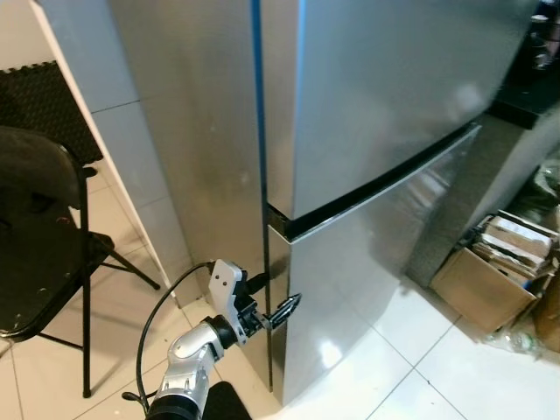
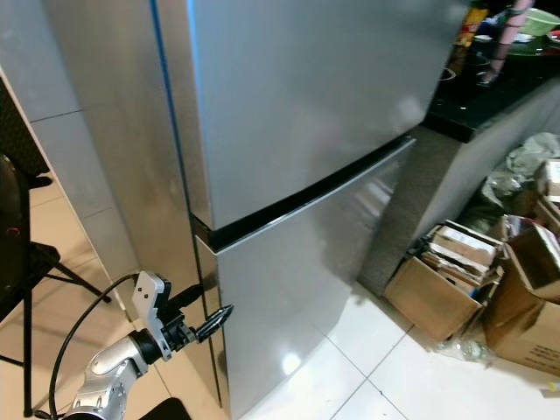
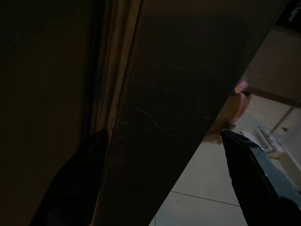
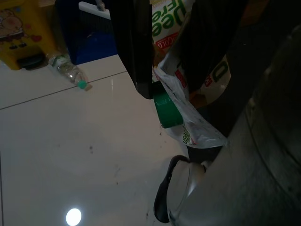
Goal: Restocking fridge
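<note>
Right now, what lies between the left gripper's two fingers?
The lower fridge door's opening edge: in the left wrist view, the left gripper's fingers straddle it, open, one on each side.

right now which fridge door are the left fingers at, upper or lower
The lower door. The left gripper sits at its left edge, below the dark gap that separates it from the upper door, fingers straddling that edge.

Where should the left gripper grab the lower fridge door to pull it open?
Grip the lower fridge door by its near vertical edge, at the corner facing the robot, coming in from the fridge's side panel. No handle shows on the flat steel front; the left gripper is open and already straddles that edge, one finger on the front face, the other at the seam.
</note>
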You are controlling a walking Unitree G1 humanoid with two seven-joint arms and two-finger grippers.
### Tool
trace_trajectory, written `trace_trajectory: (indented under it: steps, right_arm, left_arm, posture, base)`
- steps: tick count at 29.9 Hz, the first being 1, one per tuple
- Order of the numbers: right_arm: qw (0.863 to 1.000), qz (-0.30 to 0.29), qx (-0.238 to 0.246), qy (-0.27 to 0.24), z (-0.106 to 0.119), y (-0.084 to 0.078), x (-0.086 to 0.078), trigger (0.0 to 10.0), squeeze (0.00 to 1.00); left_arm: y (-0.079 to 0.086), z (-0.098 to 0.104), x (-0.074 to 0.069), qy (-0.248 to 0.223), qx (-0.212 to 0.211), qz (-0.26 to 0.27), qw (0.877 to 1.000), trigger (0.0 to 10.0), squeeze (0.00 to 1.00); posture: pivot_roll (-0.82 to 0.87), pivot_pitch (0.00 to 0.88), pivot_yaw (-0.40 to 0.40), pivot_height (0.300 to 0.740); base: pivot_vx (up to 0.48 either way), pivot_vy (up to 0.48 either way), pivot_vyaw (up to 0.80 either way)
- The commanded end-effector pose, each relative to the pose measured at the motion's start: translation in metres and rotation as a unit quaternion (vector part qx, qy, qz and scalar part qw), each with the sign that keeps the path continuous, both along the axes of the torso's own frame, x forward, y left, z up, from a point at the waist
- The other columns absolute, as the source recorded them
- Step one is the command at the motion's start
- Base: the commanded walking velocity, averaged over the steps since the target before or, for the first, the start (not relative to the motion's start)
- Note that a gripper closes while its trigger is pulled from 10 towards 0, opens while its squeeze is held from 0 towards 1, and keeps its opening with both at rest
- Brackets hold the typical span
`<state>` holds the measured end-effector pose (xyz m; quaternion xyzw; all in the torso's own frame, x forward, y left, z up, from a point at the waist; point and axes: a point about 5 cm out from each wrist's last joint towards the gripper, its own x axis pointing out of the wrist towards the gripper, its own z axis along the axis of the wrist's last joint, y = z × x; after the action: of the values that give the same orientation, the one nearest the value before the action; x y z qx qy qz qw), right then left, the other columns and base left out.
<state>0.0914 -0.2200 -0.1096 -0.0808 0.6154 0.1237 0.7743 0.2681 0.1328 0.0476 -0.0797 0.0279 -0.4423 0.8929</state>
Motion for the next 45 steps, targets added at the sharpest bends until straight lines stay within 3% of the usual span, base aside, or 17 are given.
trace_trajectory:
  steps: [1,23,31,35,39,45]
  right_arm:
    - [1.000,-0.001,0.006,0.003,-0.001,0.004,-0.001,10.0,0.00]
    - [1.000,-0.005,0.007,0.003,-0.002,0.006,-0.002,10.0,0.00]
    - [1.000,-0.005,0.009,0.004,-0.002,0.008,-0.002,10.0,0.00]
    - [1.000,-0.006,0.010,0.005,-0.002,0.008,-0.002,10.0,0.00]
    - [1.000,-0.007,0.012,0.006,-0.002,0.009,-0.002,10.0,0.00]
    - [1.000,-0.006,0.012,0.010,-0.003,0.010,-0.004,10.0,0.00]
  left_arm:
    - [-0.049,0.004,-0.012,-0.013,-0.019,-0.135,0.991,10.0,0.00]
    - [-0.063,0.011,-0.027,0.003,-0.041,-0.203,0.978,10.0,0.00]
    - [-0.062,0.010,-0.043,0.039,-0.062,-0.263,0.962,10.0,0.00]
    - [-0.050,-0.006,-0.053,0.079,-0.030,-0.278,0.957,10.0,0.00]
    - [-0.024,-0.043,-0.072,0.153,0.073,-0.286,0.943,10.0,0.00]
    - [0.000,-0.061,-0.092,0.225,0.098,-0.279,0.928,10.0,0.00]
  posture:
    - [0.00,0.000,-0.056,0.740]
    - [-0.01,0.000,-0.049,0.740]
    - [-0.01,0.000,-0.048,0.740]
    - [0.00,0.000,-0.048,0.740]
    - [0.00,0.000,-0.047,0.740]
    - [0.00,0.000,-0.048,0.740]
  base:
    - [0.000,0.000,0.00]
    - [0.000,0.000,0.00]
    - [0.000,0.000,0.00]
    - [0.000,0.000,0.00]
    - [0.000,0.000,0.00]
    - [0.000,0.000,0.00]
